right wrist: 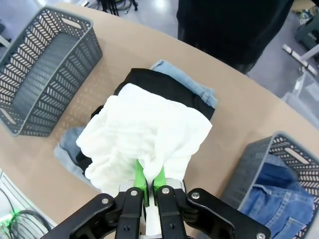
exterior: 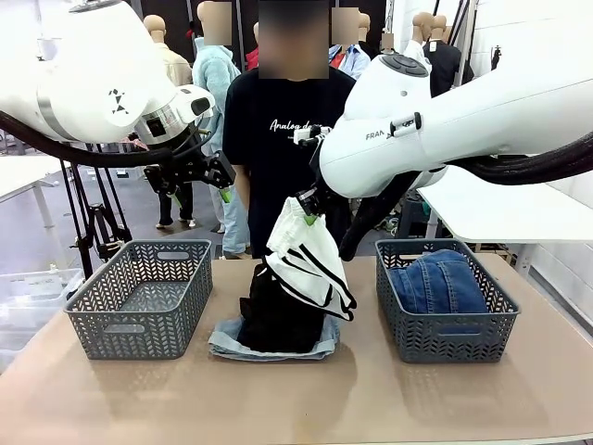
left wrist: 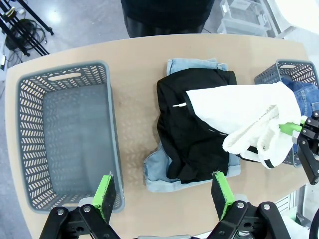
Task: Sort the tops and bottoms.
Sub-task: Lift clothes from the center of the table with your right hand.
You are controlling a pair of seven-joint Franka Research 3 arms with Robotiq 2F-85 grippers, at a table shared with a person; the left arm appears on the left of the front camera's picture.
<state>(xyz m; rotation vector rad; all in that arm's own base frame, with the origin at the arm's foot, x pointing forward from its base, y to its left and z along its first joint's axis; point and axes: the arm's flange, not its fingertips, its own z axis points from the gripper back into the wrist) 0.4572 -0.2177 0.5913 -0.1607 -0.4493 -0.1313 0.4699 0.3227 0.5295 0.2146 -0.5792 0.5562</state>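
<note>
My right gripper (exterior: 310, 209) is shut on the white striped top (exterior: 310, 262), which hangs lifted above the table's middle; it also appears as the white top (right wrist: 144, 137) and white top (left wrist: 239, 117). Beneath it the black top (exterior: 278, 315) lies on the pale denim shorts (exterior: 232, 341). The dark blue denim bottoms (exterior: 437, 283) sit in the right basket (exterior: 445, 336). My left gripper (exterior: 222, 185) hovers open, high over the left side; its fingers (left wrist: 105, 194) frame the table from above.
An empty grey basket (exterior: 139, 301) stands at the left. A person (exterior: 278, 139) in a black T-shirt stands at the far edge behind the pile. Bare tabletop (exterior: 296, 399) lies along the front.
</note>
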